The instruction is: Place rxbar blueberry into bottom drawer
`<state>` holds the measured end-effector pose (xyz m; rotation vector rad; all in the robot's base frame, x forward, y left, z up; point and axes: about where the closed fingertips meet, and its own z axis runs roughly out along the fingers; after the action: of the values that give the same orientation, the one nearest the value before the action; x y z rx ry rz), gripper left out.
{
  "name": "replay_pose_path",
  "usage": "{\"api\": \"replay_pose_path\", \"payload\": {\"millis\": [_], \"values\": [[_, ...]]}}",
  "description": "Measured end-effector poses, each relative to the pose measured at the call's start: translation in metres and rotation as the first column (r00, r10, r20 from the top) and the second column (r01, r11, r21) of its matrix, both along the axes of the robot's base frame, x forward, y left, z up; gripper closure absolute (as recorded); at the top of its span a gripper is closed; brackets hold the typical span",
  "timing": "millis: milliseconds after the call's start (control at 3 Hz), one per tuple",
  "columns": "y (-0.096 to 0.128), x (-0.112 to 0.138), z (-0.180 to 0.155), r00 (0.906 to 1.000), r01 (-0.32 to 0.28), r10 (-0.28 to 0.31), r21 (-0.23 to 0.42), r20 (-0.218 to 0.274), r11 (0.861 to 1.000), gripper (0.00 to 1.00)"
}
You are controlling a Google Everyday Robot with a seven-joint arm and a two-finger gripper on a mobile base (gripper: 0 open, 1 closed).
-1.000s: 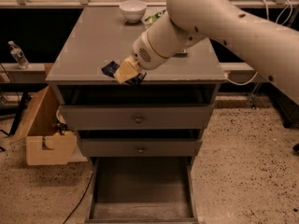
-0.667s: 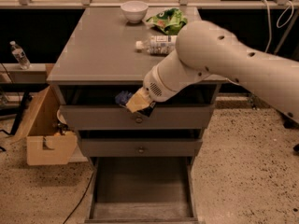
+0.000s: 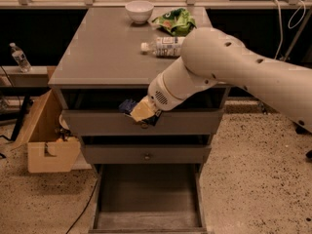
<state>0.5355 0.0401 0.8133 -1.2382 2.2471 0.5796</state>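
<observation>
My gripper [image 3: 141,112] hangs in front of the cabinet's top drawer front, off the edge of the tabletop. It is shut on the rxbar blueberry [image 3: 127,106], whose dark navy wrapper sticks out to the left of the fingers and below them. The bottom drawer [image 3: 146,218] is pulled open beneath, its bare grey floor showing. The bar is well above that drawer.
On the grey tabletop [image 3: 107,52] stand a white bowl [image 3: 139,10], a green crinkled bag [image 3: 176,21] and a lying plastic bottle [image 3: 163,47]. Two upper drawers [image 3: 145,155] with knobs are partly open. A cardboard box [image 3: 46,145] sits on the floor to the left.
My arm has carried the bar off the tabletop, forward and down, to in front of the top drawer. The bag and bottle have come into view behind it.
</observation>
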Motion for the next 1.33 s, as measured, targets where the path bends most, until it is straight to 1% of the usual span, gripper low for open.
{"api": "replay_pose_path", "payload": {"millis": [333, 667, 1000, 1333], "values": [[0.006, -0.015, -0.046, 0.9983, -0.011, 0.016, 0.091, -0.055, 0.996, 1.00], [0.010, -0.033, -0.103, 0.9906, -0.005, 0.035, 0.223, -0.132, 0.975, 1.00], [0.012, -0.047, -0.164, 0.9736, 0.028, 0.049, 0.329, -0.223, 0.944, 1.00], [0.012, -0.047, -0.164, 0.9736, 0.028, 0.049, 0.329, -0.223, 0.944, 1.00]]}}
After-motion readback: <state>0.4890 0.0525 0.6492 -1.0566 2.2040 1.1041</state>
